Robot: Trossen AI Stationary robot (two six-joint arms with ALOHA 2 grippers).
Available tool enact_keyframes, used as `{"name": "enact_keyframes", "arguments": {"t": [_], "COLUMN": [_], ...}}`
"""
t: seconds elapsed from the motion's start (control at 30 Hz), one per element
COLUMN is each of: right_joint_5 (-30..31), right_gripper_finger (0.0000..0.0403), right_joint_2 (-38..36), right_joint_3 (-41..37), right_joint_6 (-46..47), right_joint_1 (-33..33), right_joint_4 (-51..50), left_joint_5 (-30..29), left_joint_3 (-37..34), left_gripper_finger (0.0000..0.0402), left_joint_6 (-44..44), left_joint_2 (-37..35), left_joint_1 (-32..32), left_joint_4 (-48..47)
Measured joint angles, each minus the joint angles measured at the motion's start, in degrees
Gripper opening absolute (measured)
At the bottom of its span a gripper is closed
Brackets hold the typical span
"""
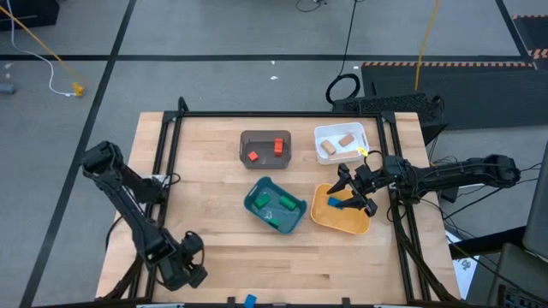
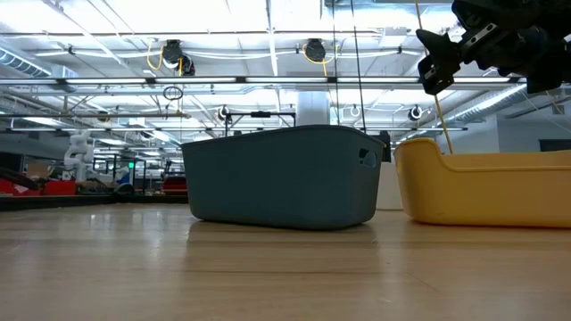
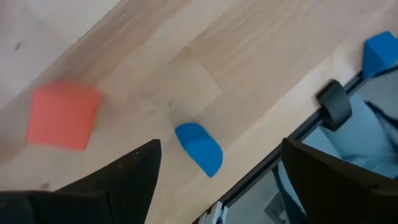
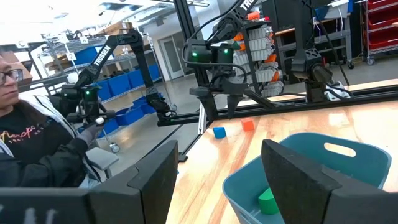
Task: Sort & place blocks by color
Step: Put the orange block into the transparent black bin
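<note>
1. four trays sit mid-surface in the high view: a brown tray [image 1: 265, 136] with two red blocks [image 1: 278, 145], a white tray [image 1: 318, 135] with three plain wood blocks [image 1: 346, 139], a teal tray [image 1: 257, 204] with green blocks [image 1: 286, 204], and a yellow tray [image 1: 327, 218] with a blue block [image 1: 336, 203].
2. the brown and white trays lie toward the far edge, side by side; the teal and yellow ones lie nearer, also side by side.
3. left end effector [image 1: 181, 267] is low at the near left corner of the surface [image 1: 205, 188], well apart from all trays.
4. in its wrist view the two dark fingers [image 3: 134, 174] stand wide, nothing between them; a blue rounded block [image 3: 199, 148] lies on the wood in the gap ahead, near the surface edge.
5. a red-orange cube [image 3: 63, 116] rests on the wood just beside that, clear of the fingers.
6. another blue piece [image 3: 380, 52] shows just inside the edge rail; cannot tell what it rests on.
7. right end effector [image 1: 351, 192] hangs over the yellow tray, above the blue block; in the low view it is raised clear of the tray's rim [image 2: 482, 162].
8. its fingers [image 4: 292, 180] stand apart, empty.
9. a seated person [image 4: 31, 143] shows beyond the surface in the right wrist view.
</note>
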Motion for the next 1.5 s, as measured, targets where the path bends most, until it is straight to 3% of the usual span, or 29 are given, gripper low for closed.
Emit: {"name": "enact_keyframes", "arguments": {"t": [0.3,0.57,0.77,1.1,1.5], "right_joint_5": [0.01,0.01,-0.01,0.0,0.0], "right_gripper_finger": [0.0224,0.0224,0.0224,0.0224,0.0224], "right_joint_2": [0.0,-0.02,-0.02,-0.01,0.0], "right_joint_3": [0.0,0.0,0.0,0.0,0.0], "right_joint_6": [0.0,0.0,0.0,0.0,0.0], "right_joint_1": [0.01,0.0,0.01,0.01,0.0], "right_joint_4": [0.0,0.0,0.0,0.0,-0.01], "left_joint_5": [0.87,-0.71,-0.74,-0.71,1.89], "left_joint_3": [0.0,0.02,0.02,0.02,0.02], "left_gripper_finger": [0.03,0.0259,0.0268,0.0269,0.0269], "left_joint_6": [-8.15,-5.59,-5.1,-1.86,-0.42], "left_joint_2": [0.0,-0.02,0.59,7.34,7.65], "left_joint_1": [-2.12,-1.48,-1.51,-1.51,-2.86], "left_joint_4": [-5.19,-13.2,-15.92,-15.88,-15.93]}}
